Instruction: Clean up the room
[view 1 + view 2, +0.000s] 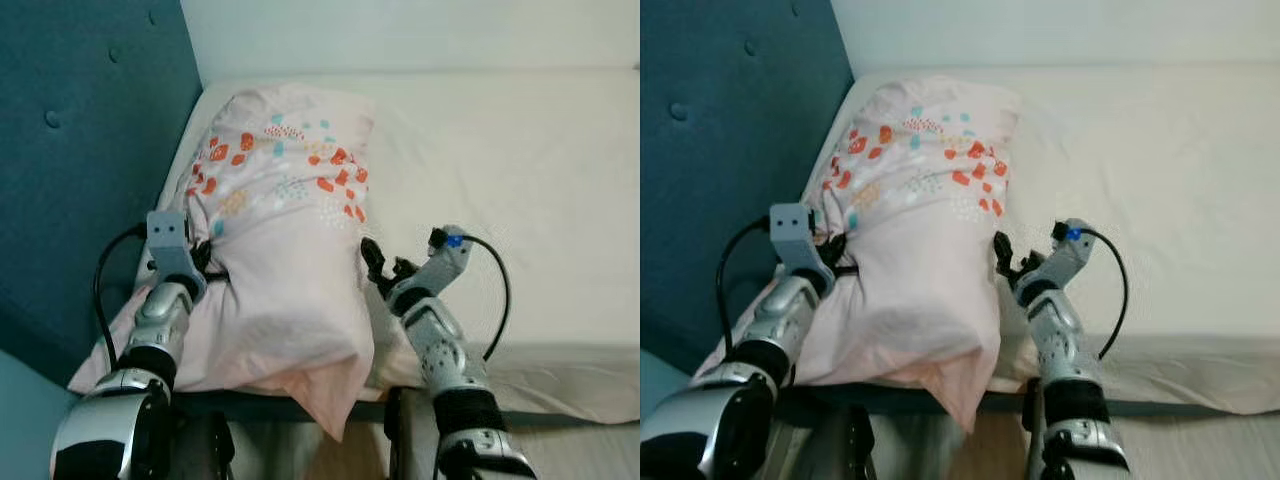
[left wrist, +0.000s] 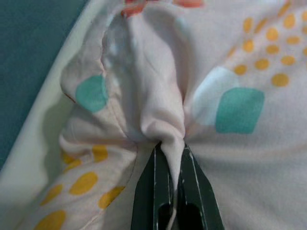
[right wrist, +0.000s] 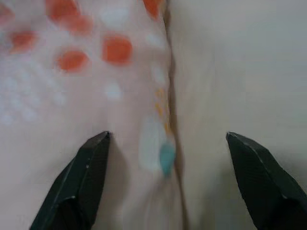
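Note:
A pale pink pillow (image 1: 280, 260) with orange, teal and yellow spots lies lengthwise on the left part of the bed. My left gripper (image 1: 207, 262) is at the pillow's left side, shut on a pinched fold of the pillowcase (image 2: 160, 120). At the pillow's right edge my right gripper (image 1: 375, 262) stands open. In the right wrist view its fingers (image 3: 88, 167) straddle the pillow's seam (image 3: 165, 139), one over the pillow and one over the sheet.
The bed's cream sheet (image 1: 520, 180) stretches to the right. A teal padded headboard (image 1: 80, 150) stands along the left. The bed's front edge (image 1: 560, 400) runs just before me, and a corner of the pillow hangs over it.

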`<state>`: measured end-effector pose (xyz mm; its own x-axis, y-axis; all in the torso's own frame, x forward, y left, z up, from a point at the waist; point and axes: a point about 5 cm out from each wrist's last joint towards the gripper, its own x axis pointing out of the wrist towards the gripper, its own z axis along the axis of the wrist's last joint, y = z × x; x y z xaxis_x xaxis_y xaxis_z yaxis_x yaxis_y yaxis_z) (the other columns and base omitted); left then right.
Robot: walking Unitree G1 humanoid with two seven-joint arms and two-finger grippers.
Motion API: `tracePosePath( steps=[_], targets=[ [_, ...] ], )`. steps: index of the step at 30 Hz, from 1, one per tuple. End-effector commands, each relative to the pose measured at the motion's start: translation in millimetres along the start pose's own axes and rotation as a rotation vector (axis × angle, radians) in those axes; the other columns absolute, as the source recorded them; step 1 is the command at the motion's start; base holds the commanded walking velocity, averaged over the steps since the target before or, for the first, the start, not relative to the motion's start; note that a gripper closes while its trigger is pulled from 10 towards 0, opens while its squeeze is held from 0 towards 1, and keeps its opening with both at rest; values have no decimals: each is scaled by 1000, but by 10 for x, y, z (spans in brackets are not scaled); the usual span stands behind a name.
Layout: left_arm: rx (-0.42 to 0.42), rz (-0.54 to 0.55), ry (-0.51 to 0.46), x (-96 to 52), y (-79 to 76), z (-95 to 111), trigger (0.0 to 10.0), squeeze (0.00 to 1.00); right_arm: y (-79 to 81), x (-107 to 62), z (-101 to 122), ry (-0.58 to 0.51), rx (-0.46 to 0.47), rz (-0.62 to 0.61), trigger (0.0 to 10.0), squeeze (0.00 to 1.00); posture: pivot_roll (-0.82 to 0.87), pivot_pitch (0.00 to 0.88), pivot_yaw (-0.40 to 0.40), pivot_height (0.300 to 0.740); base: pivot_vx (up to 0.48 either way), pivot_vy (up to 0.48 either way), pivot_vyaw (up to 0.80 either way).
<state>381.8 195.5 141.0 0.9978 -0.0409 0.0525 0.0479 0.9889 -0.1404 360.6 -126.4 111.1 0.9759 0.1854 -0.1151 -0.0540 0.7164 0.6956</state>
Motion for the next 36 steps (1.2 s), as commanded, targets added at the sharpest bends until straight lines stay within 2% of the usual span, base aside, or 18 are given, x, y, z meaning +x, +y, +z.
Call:
tracePosePath(
  steps=[1, 4, 7, 9, 10, 13, 17, 19, 21, 22, 25, 26, 27, 30, 31, 32, 34, 36],
  targets=[
    [-6, -2, -11, 10, 4, 33, 0, 0, -15, 5, -131, 46, 62, 0, 10000, 0, 74, 243, 40, 445, 0, 0, 0],
    [3, 41, -60, -12, 109, 116, 0, 0, 86, 74, -258, 109, 95, 30, 10000, 0, 121, 252, 34, 445, 0, 0, 0],
    [5, 85, -85, -37, 192, 155, 0, 0, 164, 118, -267, 122, 97, 52, 10000, 0, 141, 256, 31, 445, 0, 0, 0],
    [11, 149, -112, -84, 325, 205, 0, 0, 278, 184, -221, 113, 91, 70, 10000, 0, 159, 260, 23, 445, 0, 0, 0],
    [11, 149, -112, -84, 325, 205, 0, 0, 278, 184, -221, 113, 91, 70, 10000, 0, 159, 260, 23, 445, 0, 0, 0],
    [34, 212, -160, -172, 445, 275, 0, 0, 469, 269, -150, 88, 109, 117, 10000, 0, 190, 262, 9, 445, 0, 0, 0],
    [47, 244, -193, -227, 498, 340, 0, 0, 538, 306, -122, 83, 109, 129, 10000, 0, 207, 263, 3, 445, 0, 0, 0],
    [78, 300, -249, -314, 582, 488, 0, 0, 616, 347, -73, 76, 106, 134, 10000, 0, 225, 257, -8, 445, 0, 0, 0],
    [86, 319, -276, -352, 603, 574, 0, 0, 649, 363, -51, 71, 105, 136, 10000, 0, 225, 257, -8, 445, 0, 0, 0],
    [86, 319, -276, -352, 603, 574, 0, 0, 649, 363, -51, 71, 105, 136, 10000, 0, 225, 257, -8, 445, 0, 0, 0],
    [124, 289, -389, -377, 485, 935, 0, 0, 778, 400, -10, 51, 124, 164, 10000, 0, 236, 251, -16, 445, 0, 0, 0],
    [124, 289, -389, -377, 485, 935, 0, 0, 778, 400, -10, 51, 124, 164, 10000, 0, 236, 251, -16, 445, 0, 0, 0],
    [130, 277, -422, -368, 436, 1037, 0, 0, 817, 409, 3, 44, 135, 175, 10000, 0, 238, 249, -16, 445, 0, 0, 0],
    [125, 271, -450, -354, 389, 1134, 0, 0, 855, 417, 20, 33, 150, 185, 10000, 0, 241, 247, -17, 445, 0, 0, 0],
    [120, 263, -478, -337, 343, 1231, 0, 0, 897, 426, 45, 20, 169, 198, 10000, 0, 243, 242, -16, 445, 0, 0, 0],
    [120, 263, -478, -337, 343, 1231, 0, 0, 897, 426, 45, 20, 169, 198, 10000, 0, 243, 242, -16, 445, 0, 0, 0],
    [110, 256, -521, -332, 264, 1401, 0, 0, 983, 444, 108, -12, 204, 230, 10000, 0, 246, 241, -11, 445, 0, 0, 0],
    [110, 258, -531, -339, 252, 1440, 0, 0, 1008, 449, 134, -23, 214, 241, 10000, 0, 246, 240, -11, 445, 0, 0, 0]
  ],
)
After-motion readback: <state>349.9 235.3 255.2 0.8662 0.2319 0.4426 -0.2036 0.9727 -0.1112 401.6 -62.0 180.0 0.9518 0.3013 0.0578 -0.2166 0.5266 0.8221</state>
